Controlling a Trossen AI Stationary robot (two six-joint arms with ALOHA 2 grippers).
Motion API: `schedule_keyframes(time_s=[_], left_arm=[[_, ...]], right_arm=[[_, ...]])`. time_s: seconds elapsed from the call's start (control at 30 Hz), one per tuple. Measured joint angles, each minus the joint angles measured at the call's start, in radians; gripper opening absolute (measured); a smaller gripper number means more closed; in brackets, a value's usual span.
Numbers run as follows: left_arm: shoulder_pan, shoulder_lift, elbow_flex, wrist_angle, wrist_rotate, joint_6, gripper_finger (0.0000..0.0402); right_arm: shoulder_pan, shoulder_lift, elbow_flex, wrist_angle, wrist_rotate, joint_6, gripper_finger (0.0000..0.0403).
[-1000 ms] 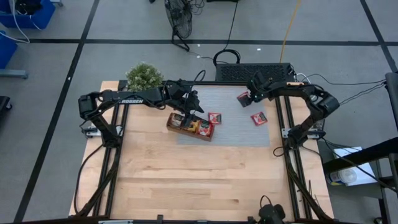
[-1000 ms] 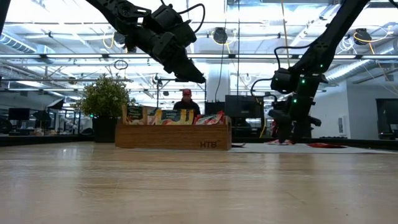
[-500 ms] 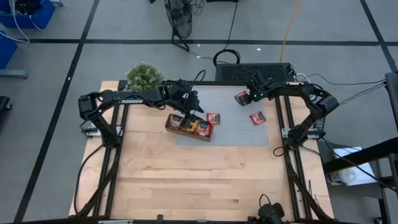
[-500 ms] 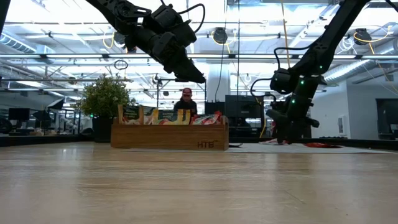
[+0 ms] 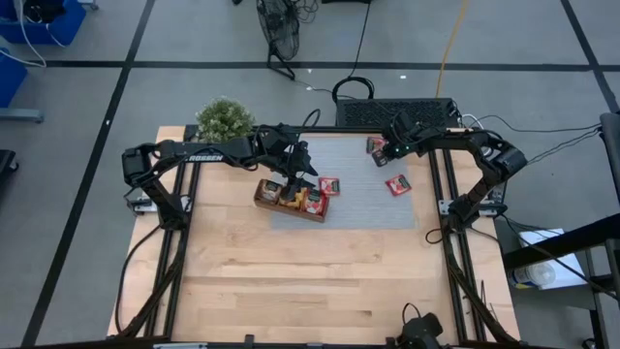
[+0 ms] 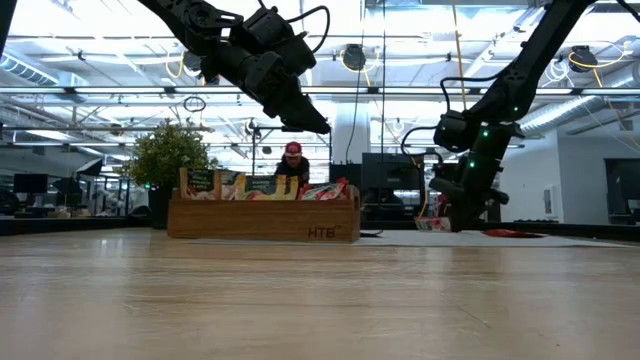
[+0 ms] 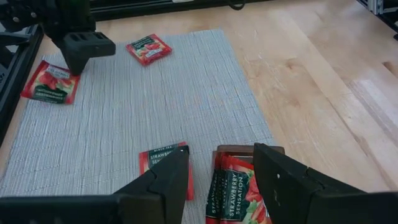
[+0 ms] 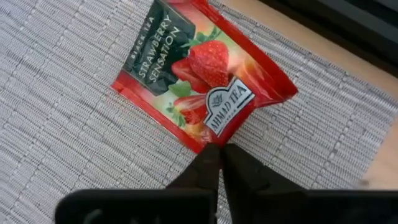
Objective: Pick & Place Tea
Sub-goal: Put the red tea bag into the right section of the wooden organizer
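Red strawberry tea sachet (image 8: 202,78) lying flat on the grey woven mat (image 5: 363,194) near its far right corner, label up, edge pinched between the closed tips of the right gripper (image 8: 217,158). No clear lift off the mat visible. Second red sachet (image 5: 397,183) loose on the mat just nearer the front, and a third (image 5: 330,184) flat right beside the brown wooden tray (image 6: 262,218). Tray sitting at the mat's left edge, stuffed with more sachets standing upright, red and dark green ones poking over the rim. Left gripper (image 7: 221,168) hovering above the tray's right end, fingers spread fairly wide, holding nothing. Potted plant (image 5: 225,118) at the far left corner of the table (image 5: 291,281). Person in a red cap (image 6: 292,160) visible way behind the tray in the low view.
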Motion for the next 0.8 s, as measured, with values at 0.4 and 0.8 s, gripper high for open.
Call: schedule_keyframes(time_s=[0.4, 0.8], left_arm=[[0.000, 0.000, 0.000, 0.001, 0.000, -0.003, 0.0182], [-0.002, 0.000, 0.000, 0.036, -0.228, -0.138, 0.0182]], right_arm=[[0.072, -0.092, -0.003, 0.094, -0.035, -0.026, 0.0000], [0.505, -0.301, -0.253, 0.760, 0.230, -0.055, 0.0000]])
